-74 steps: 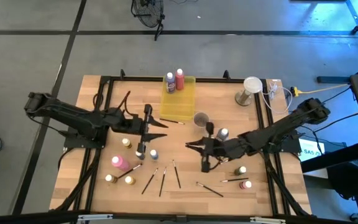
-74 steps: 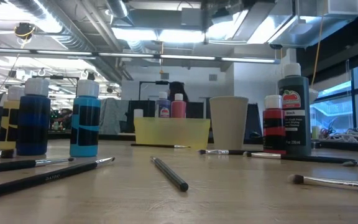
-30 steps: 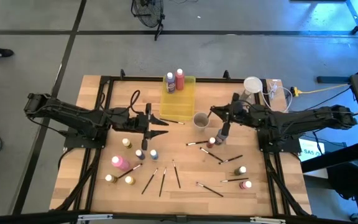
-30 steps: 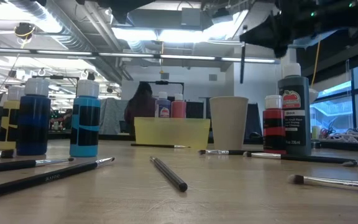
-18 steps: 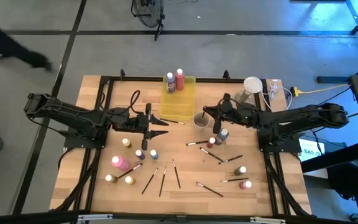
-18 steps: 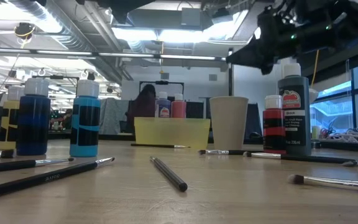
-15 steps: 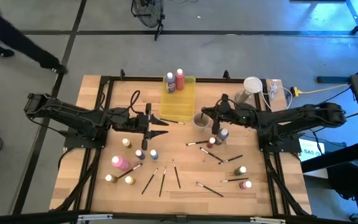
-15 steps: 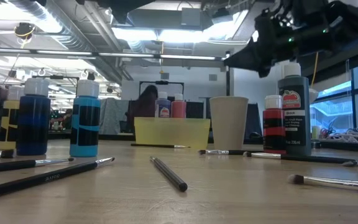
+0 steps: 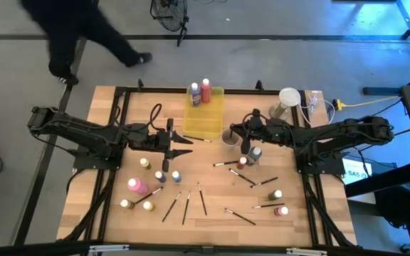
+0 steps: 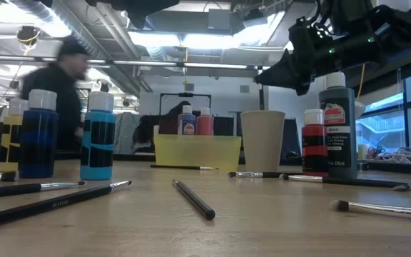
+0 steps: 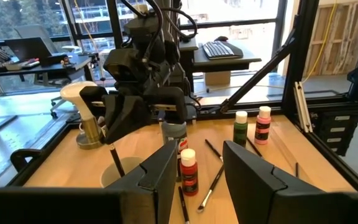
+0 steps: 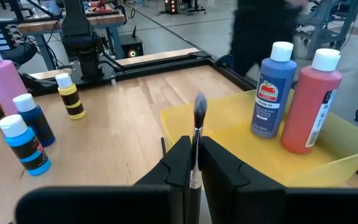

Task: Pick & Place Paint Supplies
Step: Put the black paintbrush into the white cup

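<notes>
My right gripper (image 9: 242, 135) is shut on a thin dark brush (image 10: 262, 96) that stands upright over the small grey cup (image 9: 228, 136), its bristle end (image 12: 199, 106) up. Whether its lower end (image 11: 118, 167) is inside the cup (image 11: 120, 179), I cannot tell. My left gripper (image 9: 185, 146) is open and empty left of the cup, above the table. The yellow tray (image 9: 206, 117) at the far middle holds a blue bottle (image 9: 195, 93) and a red bottle (image 9: 206, 90), both upright. Other bottles and brushes lie scattered on the table. My right gripper pinches the brush's handle (image 12: 195, 146) between its two fingers, below the bristle end. The fingers come about level from the table's right and lie across the brush. The brush is upright and clear of the table, its long lower part (image 10: 262, 100) hanging below the fingers.
A black bottle (image 9: 255, 153) and a red one (image 9: 243, 162) stand just near of my right gripper. Several bottles (image 9: 161, 176) and a pink one (image 9: 135, 185) stand at the near left, and loose brushes (image 9: 185, 205) lie along the near side. A person (image 9: 84, 35) walks beyond the far left corner.
My right gripper has carried the upright brush toward the table's far side, from beside the black bottle to over the grey cup, and a little down. A person has walked in along the far left side of the table.
</notes>
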